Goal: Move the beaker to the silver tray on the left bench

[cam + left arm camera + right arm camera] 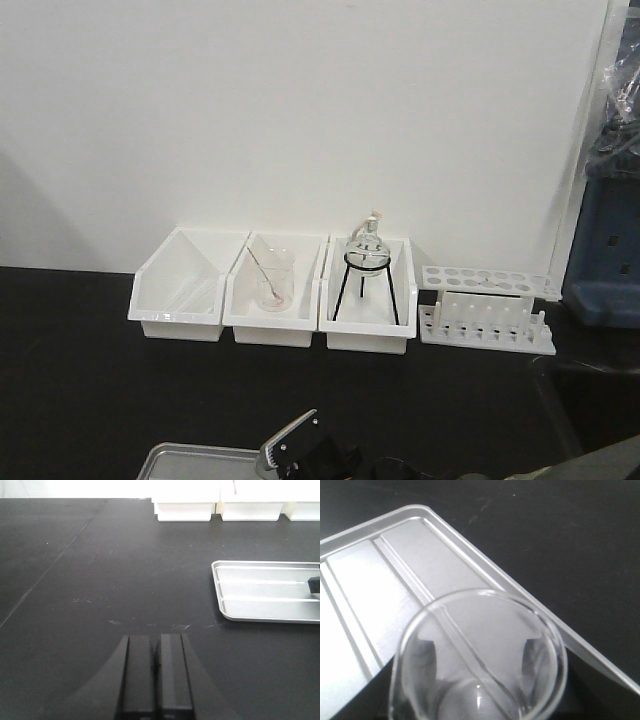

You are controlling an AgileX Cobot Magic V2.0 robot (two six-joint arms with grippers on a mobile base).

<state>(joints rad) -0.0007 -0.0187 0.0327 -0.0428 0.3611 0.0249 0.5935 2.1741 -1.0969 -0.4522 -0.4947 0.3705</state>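
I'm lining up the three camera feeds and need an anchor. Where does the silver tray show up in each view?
Exterior front view: the silver tray is only a corner at the bottom edge, left of centre.
Left wrist view: silver tray at the right edge, mid-height, cut off on the right.
Right wrist view: silver tray fills the left and centre, under the beaker.
Shared landmark: the black bench beneath the tray.

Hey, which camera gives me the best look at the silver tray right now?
The left wrist view: the silver tray lies flat on the black bench, its near-left corner and ridges plain. The right wrist view shows it closer, but the beaker covers part. The front view catches only a sliver of rim at the bottom edge.
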